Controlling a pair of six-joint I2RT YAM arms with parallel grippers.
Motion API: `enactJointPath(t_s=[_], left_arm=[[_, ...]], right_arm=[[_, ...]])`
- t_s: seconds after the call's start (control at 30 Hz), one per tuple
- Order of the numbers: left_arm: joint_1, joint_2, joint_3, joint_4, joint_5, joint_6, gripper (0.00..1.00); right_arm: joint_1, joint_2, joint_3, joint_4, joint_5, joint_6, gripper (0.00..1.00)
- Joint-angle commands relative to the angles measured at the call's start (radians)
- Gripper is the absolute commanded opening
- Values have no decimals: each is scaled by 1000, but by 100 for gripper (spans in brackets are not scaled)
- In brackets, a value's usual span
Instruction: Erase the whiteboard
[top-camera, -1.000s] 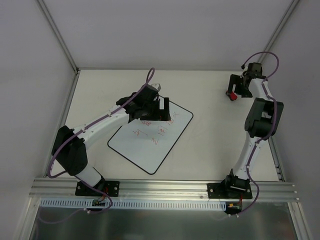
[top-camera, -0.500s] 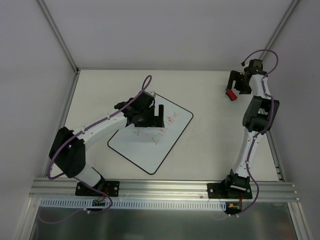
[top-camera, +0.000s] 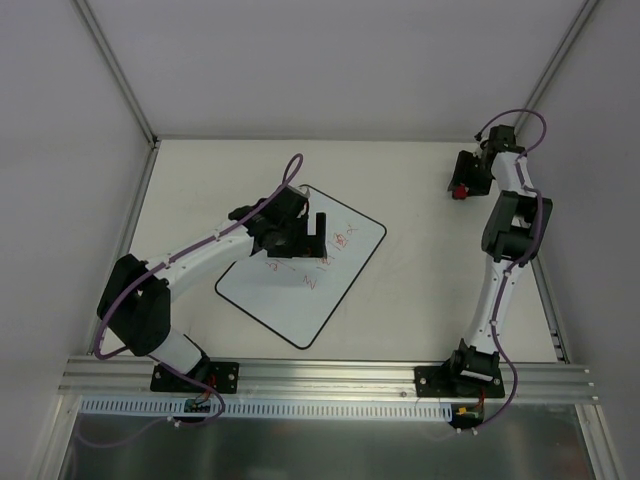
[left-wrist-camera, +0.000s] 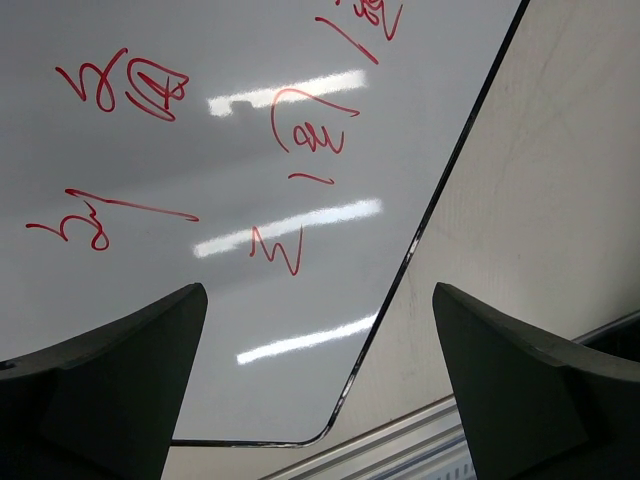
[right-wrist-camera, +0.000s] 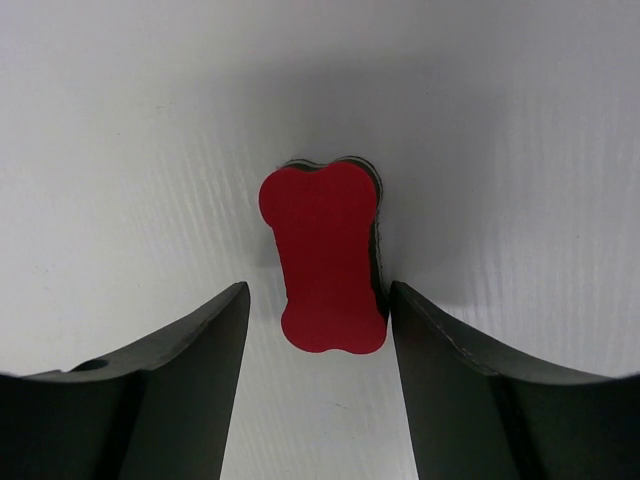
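Left white jointed arm with purple cable (top-camera: 190, 258): reaches from its base toward 1 o'clock, wrist tipped down. Left black two-finger gripper (left-wrist-camera: 320, 300): jaws spread wide. Right white jointed arm (top-camera: 497, 280): stretched toward 12 o'clock, elbow folded back. Right black two-finger gripper (right-wrist-camera: 318, 300): pointing down, jaws parted.

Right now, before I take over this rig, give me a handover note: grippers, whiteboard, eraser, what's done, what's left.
Left gripper: open, empty, over the whiteboard.
Right gripper: open, straddling the red eraser, which lies on the table at far right, apart from the whiteboard.
Done: nothing erased; red marks are on the whiteboard.
Left: grip the eraser, carry it to the whiteboard, wipe every mark.
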Motion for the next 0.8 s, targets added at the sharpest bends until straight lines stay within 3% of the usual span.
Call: enactJointPath(t_s=[0.0, 0.37, 0.77], left_arm=[[12, -37, -14, -2, 2, -17, 99], [13, -48, -46, -4, -7, -31, 98], [15, -38, -57, -7, -7, -25, 96]], right_arm=[[30, -43, -8, -16, 102, -9, 61], [77, -69, -45, 62, 274, -14, 58], [77, -75, -42, 116, 286, 4, 59]])
